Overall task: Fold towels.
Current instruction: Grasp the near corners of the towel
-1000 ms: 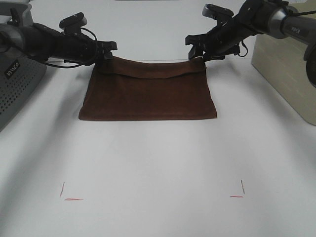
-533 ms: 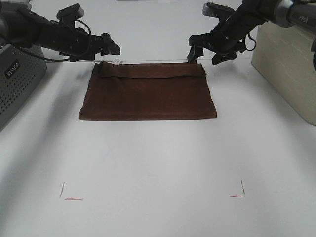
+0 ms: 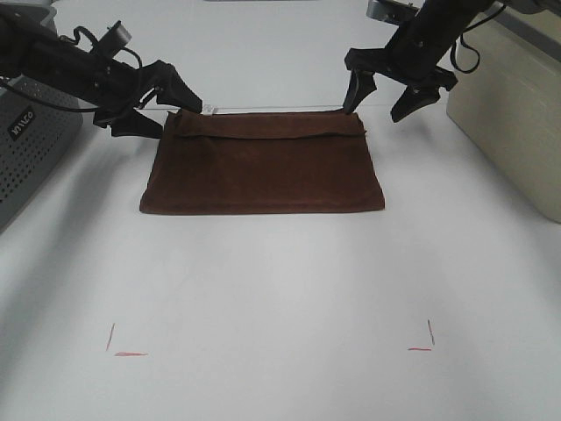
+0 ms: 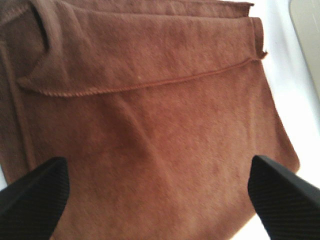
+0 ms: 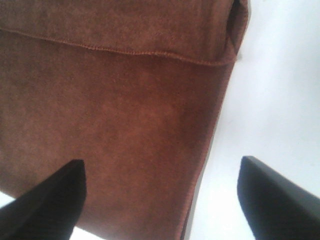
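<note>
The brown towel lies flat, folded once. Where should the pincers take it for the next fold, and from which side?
Probably at the two corners of one short edge of the towel, for example the right one, coming low from that side. It lies flat in two layers, so a finger must slide under both. The left pincer and right pincer hang open.
</note>
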### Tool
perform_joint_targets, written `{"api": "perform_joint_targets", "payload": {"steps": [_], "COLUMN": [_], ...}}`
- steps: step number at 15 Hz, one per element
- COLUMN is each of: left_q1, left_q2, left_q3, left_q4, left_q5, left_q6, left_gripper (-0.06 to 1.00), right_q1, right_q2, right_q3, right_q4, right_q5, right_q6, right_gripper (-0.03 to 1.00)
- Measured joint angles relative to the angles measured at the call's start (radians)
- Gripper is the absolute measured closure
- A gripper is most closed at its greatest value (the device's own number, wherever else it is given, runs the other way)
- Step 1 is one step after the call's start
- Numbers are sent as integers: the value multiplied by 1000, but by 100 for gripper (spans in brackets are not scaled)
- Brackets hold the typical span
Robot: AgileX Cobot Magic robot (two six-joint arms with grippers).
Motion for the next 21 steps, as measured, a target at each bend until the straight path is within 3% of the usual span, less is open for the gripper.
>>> {"api": "perform_joint_targets", "payload": {"steps": [2, 5, 6, 9, 14, 21], "left_q1": [0, 0, 0, 3, 3, 3], "left_q2": [-69, -185, -234, -259, -259, -259], "left_q3": [108, 330, 428, 539, 556, 556], "left_q4": [1, 7, 8, 34, 56, 54], "left_q5": [-10, -123, -145, -157, -161, -214], "left_q6": [-10, -13, -14, -15, -16, -17], "left_gripper": [3, 3, 3, 3, 3, 3], "right_q1": [0, -3, -13, -33, -33, -33], "right_q2": [-3, -35, -69, -176, -241, -240], "right_q3": [0, 80, 176, 423, 710, 724], "right_q4": [0, 19, 64, 160, 234, 248], "right_q5": [17, 17, 17, -33, -230, -282], "right_q6": [5, 7, -4, -69, -193, -222], "right_gripper": [19, 20, 20, 20, 20, 20]}}
